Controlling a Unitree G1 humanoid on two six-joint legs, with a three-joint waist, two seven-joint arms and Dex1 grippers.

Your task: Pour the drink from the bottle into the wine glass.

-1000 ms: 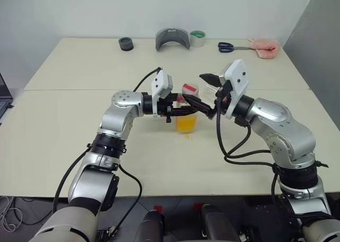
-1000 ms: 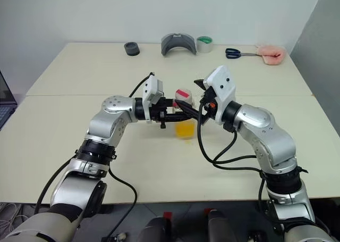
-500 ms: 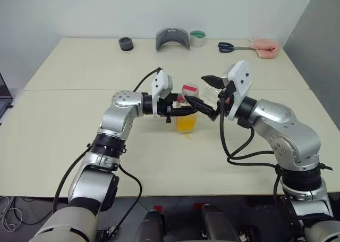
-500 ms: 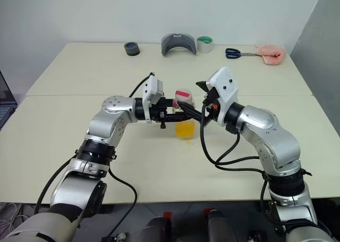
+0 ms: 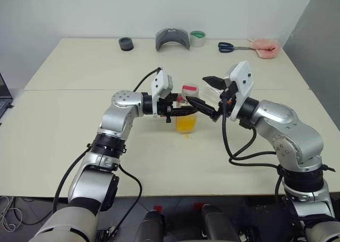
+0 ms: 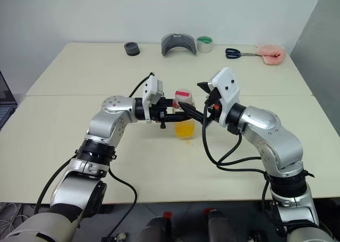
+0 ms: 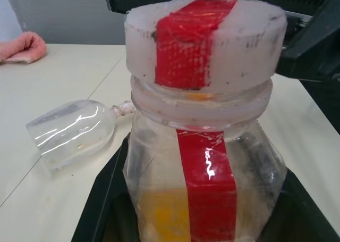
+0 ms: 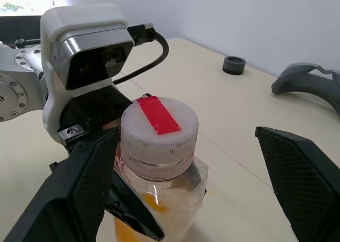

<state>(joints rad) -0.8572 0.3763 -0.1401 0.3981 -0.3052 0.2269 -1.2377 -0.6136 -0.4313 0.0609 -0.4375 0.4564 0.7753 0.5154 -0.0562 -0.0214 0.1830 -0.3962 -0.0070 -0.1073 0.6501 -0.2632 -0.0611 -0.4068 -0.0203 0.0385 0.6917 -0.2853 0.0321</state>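
The bottle (image 5: 186, 118) is clear with a red strip, and the orange drink (image 6: 185, 128) fills its lower part. It stands upright at the table's middle, its red-and-white cap (image 8: 158, 130) on. My left gripper (image 5: 187, 110) comes in from the left and is shut on the bottle's body. My right gripper (image 5: 201, 91) is open, with one finger on each side of the cap and apart from it. In the left wrist view the wine glass (image 7: 71, 130) lies on its side on the table behind the bottle.
Along the table's far edge sit a black ring (image 5: 126, 43), a grey curved piece (image 5: 172, 38), a green tape roll (image 5: 197, 38), scissors (image 5: 228, 47) and a pink cloth (image 5: 264, 47). A laptop corner (image 5: 2, 96) shows at the far left.
My right arm has drifted slightly to the right, its open fingers still flanking the cap. The bottle and my left gripper have not moved.
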